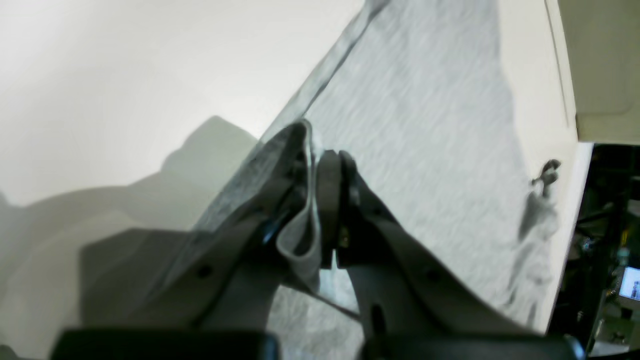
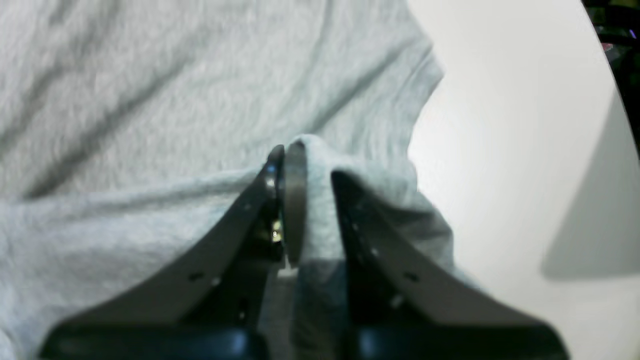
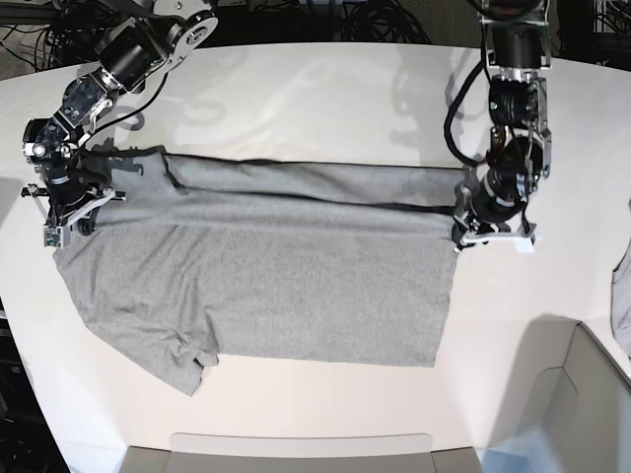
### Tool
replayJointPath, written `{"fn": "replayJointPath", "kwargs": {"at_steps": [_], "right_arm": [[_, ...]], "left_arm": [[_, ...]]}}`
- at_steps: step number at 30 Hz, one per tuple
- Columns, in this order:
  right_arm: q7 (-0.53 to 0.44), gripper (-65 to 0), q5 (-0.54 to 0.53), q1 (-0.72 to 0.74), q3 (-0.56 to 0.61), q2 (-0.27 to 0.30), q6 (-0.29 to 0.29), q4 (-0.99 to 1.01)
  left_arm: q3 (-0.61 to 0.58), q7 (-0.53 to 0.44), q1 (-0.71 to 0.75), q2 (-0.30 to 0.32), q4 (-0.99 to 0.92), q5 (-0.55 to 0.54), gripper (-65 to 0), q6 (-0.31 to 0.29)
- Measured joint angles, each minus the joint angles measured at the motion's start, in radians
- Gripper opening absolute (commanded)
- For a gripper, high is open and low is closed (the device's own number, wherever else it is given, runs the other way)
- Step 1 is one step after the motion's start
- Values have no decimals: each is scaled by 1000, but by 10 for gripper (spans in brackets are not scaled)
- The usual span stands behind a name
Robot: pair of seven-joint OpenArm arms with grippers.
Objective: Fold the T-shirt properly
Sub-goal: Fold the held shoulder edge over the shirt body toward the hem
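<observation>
The table is white, no writing readable on it. The shirt lies spread on it — plain grey, no print or label visible — its far strip folded over. Left gripper is clenched on the hem edge; right gripper pinches a bunched fold between its fingers.

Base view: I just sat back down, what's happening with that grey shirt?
Both arms are gripping the plain heather-grey cotton T-shirt, which lies spread across the white table. The left claw is shut on the hem end and the right claw on the shoulder end. The far long edge is already folded over towards the middle; the near sleeve lies flat and unfolded.
</observation>
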State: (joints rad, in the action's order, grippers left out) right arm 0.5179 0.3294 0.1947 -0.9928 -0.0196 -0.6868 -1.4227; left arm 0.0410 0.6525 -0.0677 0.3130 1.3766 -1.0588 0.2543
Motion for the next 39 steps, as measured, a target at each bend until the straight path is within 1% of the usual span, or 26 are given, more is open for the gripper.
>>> {"fn": "replayJointPath", "kwargs": {"at_steps": [6,8,11,22,24,25,26,30,31,33,35,39], "right_arm": [[0,-650,1,14,3,31,0,61],[0,-650,-1,22,3,52,0,92],[6,-650,0,42,0,67,0,124],[2,-650,0,108,4,75,0,143],[-2,-650,0,119,18,79,0,162],[-2,-650,0,118,32,81,0,172],[-1,-615,1,116,43,80,0,176],[0,-473,4,110,64,80,0,170],[-1,-443,4,110,64,80,0,168],[-1,-393,5,110,57,80,0,163],[5,-370,5,109,55,78,0,136],[-2,-367,0,110,54,80,0,45]], "left_arm": [[0,2,-12,2,-34,0,-650,3],[0,5,-20,2,-34,0,-650,4],[0,5,-41,2,-67,-6,-650,-3],[-2,9,-124,0,-172,-5,-650,-7],[-24,3,-130,3,-175,-3,-650,-7],[-40,0,-132,3,-174,-3,-638,-7],[-54,-2,-132,3,-171,-2,-607,1],[-74,1,-132,3,-168,4,-505,1],[-73,-3,-132,4,-168,4,-488,2],[-68,-1,-130,6,-156,4,-484,4],[-64,-1,-123,6,-117,4,-484,5],[-61,-2,-103,12,-25,3,-484,4]]}}
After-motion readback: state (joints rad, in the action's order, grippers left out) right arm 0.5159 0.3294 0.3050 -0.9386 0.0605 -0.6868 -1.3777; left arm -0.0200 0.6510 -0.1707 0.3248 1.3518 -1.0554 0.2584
